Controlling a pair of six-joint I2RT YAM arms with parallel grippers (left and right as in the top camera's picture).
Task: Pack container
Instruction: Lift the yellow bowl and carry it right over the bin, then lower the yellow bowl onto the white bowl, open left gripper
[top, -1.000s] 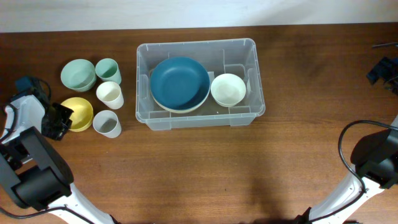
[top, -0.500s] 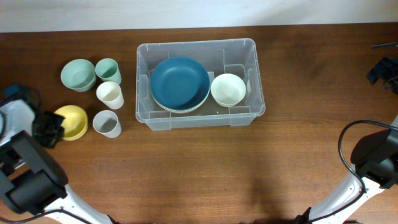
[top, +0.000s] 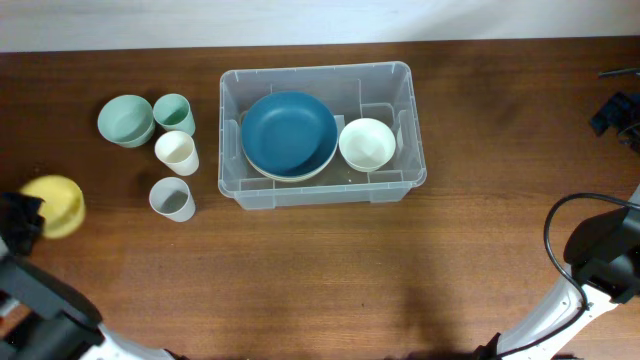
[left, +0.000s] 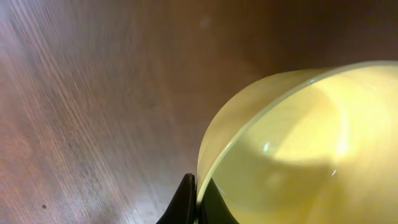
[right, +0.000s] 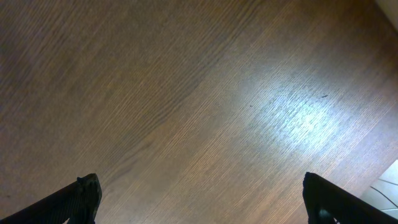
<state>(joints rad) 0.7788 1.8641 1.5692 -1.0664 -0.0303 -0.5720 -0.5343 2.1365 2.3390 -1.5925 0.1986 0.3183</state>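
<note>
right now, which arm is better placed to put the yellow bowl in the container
The left arm. Its jaws are shut on the yellow bowl at the rim, so it only needs carrying across to the container. The right arm sits at the far right, jaws open and empty.

Clear rectangular plastic container (top: 316, 69), upright, lidless, mid-worktop (top: 330, 270) toward the back; blue plate (top: 289, 132) and white bowl (top: 367, 143) inside.
</note>
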